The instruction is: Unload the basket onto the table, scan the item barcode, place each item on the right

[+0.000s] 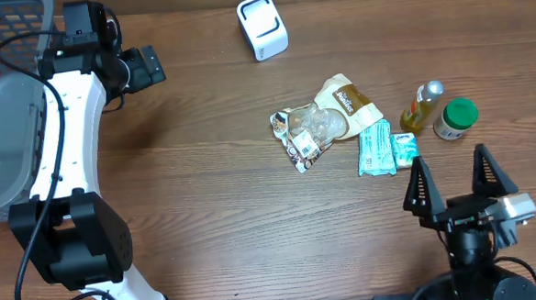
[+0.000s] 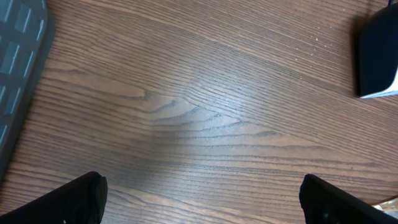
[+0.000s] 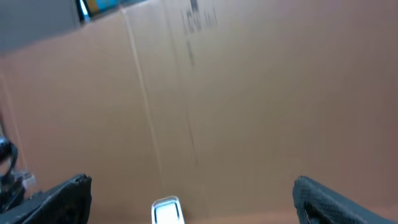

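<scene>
Brown wood-grain bench (image 1: 206,199), the grain running left to right and mostly bare on the left half. A white scanner (image 1: 262,26) stands upright near the far edge, apart from everything else. A grey mesh basket (image 1: 8,90) sits at the far left corner.

The items lie in a cluster right of centre:
- A crumpled clear wrapper (image 1: 306,134) touches a brown snack pouch (image 1: 346,104).
- A mint-green packet (image 1: 374,149) lies just beside a small green box (image 1: 404,149).
- A yellow bottle (image 1: 421,107) stands upright next to a green-lidded jar (image 1: 455,119).

None of them is held or near the scanner.

The left end effector (image 2: 205,205) hovers over bare bench between basket and scanner, fingers spread fully wide and holding nothing. The left wrist view shows only wood, a basket corner, a dark block (image 2: 376,56) at the upper right and a wrapper edge at the lower right.

The right end effector (image 1: 453,179) sits at the near edge just below the green box, also fully spread and empty. The right wrist view is blurred: a tan panel (image 3: 249,93) with faint dark print, a grey patch top left, and the scanner small at the bottom.
</scene>
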